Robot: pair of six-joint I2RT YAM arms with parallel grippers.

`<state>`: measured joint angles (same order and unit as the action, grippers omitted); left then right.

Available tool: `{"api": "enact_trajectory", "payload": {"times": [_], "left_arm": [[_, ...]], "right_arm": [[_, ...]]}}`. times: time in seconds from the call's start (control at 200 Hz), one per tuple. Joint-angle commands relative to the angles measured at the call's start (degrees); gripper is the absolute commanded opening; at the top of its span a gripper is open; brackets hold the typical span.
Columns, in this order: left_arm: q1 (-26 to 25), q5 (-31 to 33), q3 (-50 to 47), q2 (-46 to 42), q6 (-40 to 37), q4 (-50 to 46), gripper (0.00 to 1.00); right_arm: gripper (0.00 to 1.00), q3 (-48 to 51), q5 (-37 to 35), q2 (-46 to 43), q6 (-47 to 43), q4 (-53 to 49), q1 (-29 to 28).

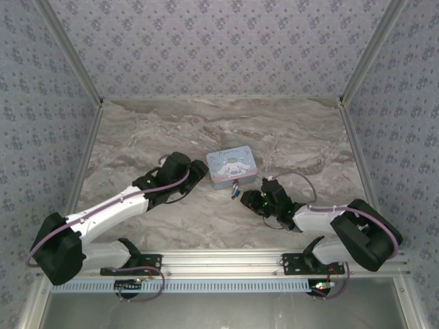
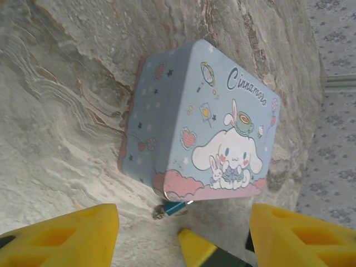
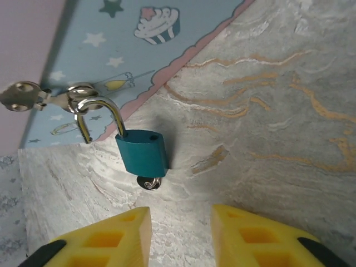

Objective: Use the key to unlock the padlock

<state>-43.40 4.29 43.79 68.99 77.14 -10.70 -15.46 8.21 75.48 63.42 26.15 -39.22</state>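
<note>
My left tool (image 1: 200, 171) stands open and empty just beside the left end of the tin (image 2: 206, 111), which lies flat at mid-counter. At the tin's near edge lies the padlock (image 3: 142, 153). Its shackle (image 3: 108, 108) is hooked through the clasp with one leg apparently free of the body, and the key (image 3: 148, 182) is seated in its underside. I judge both light, rigid, slick metal, prone to skid or swing; the key's bow is the place to pinch. My right tool (image 3: 181, 233) hovers near it, fingers parted, holding nothing. The marbled counter (image 3: 278, 111) looks hard and smooth, and patterned walls (image 1: 219, 41) close in left, far and right.
</note>
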Motion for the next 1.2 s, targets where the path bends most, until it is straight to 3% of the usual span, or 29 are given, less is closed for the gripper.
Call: {"api": "enact_trajectory", "payload": {"times": [0.0,0.155,0.34,0.505,0.6,0.859,1.194], "left_arm": [[0.7,1.6,2.2,0.1,-3.8,-2.5,0.64],[1.3,0.9,2.8,0.7,-9.0,-2.3,0.64],[1.9,-2.0,3.9,2.5,-17.5,-1.3,0.67],[3.3,-5.7,4.1,4.5,-20.9,-0.2,0.76],[3.5,-6.5,4.2,5.2,-22.5,0.0,0.85],[3.8,-6.3,4.3,6.3,-26.3,0.9,0.93],[5.7,-8.1,4.6,9.0,-25.5,1.9,0.94]], "right_arm": [[0.44,0.2,-3.2,-3.1,-3.2,-6.8,0.4],[0.61,1.3,-3.2,-7.9,-9.7,-7.1,1.8],[0.82,1.2,5.9,-9.9,-16.0,-1.0,6.2],[0.99,0.5,10.9,-10.0,-17.6,3.3,8.4],[1.00,0.2,12.8,-10.5,-18.5,4.6,8.6],[1.00,0.2,12.7,-12.2,-19.2,1.7,8.6],[1.00,0.0,9.0,-15.2,-20.7,-3.8,7.6]]}}
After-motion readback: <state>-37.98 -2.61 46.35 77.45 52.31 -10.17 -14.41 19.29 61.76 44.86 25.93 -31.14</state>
